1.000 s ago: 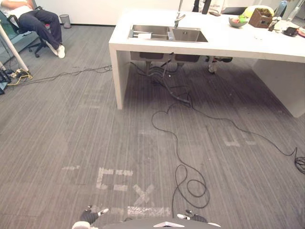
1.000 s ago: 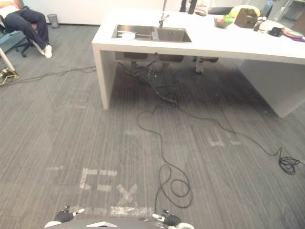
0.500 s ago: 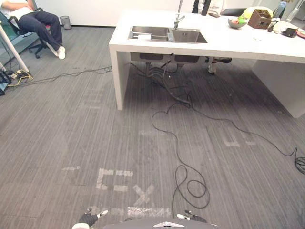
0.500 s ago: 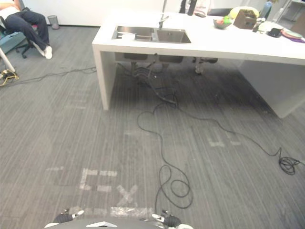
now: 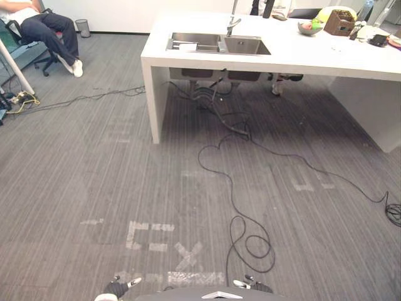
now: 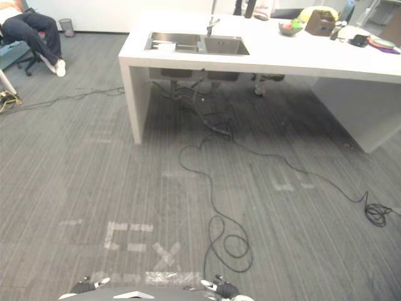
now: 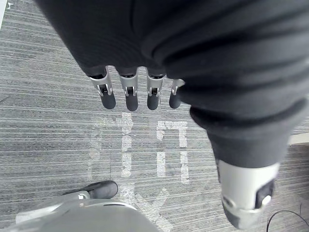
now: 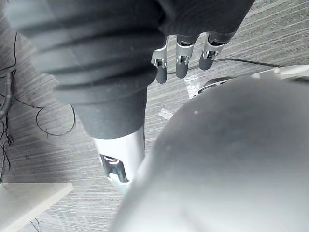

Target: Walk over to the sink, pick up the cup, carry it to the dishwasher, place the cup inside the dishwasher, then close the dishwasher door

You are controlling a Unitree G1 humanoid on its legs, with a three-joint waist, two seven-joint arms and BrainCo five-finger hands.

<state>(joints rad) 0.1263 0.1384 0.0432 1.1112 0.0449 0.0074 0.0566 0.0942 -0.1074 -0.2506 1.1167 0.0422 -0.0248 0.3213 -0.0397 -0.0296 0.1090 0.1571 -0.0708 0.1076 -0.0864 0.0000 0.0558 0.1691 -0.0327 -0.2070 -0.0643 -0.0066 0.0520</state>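
A white counter [image 5: 326, 59] stands ahead across the grey carpet, with a steel double sink [image 5: 216, 44] and a tap [image 5: 232, 24] near its left end. A pale object [image 5: 187, 46] lies in the sink's left basin; I cannot tell what it is from here. My left hand [image 5: 118, 288] and right hand [image 5: 254, 286] hang low at my sides, far from the counter. In the wrist views the left hand's fingers [image 7: 128, 94] and the right hand's fingers [image 8: 178, 60] point down at the floor, relaxed and holding nothing.
A black cable [image 5: 241, 235] snakes from under the sink and coils on the carpet ahead. Tape marks [image 5: 160, 237] lie on the floor near me. A person [image 5: 47, 28] sits on a chair at the far left beside a bin [image 5: 81, 26]. A bowl [image 5: 308, 27] and a box [image 5: 341, 22] sit on the counter's right.
The whole picture has shifted a little, so the camera has moved. Both hands hang as before.
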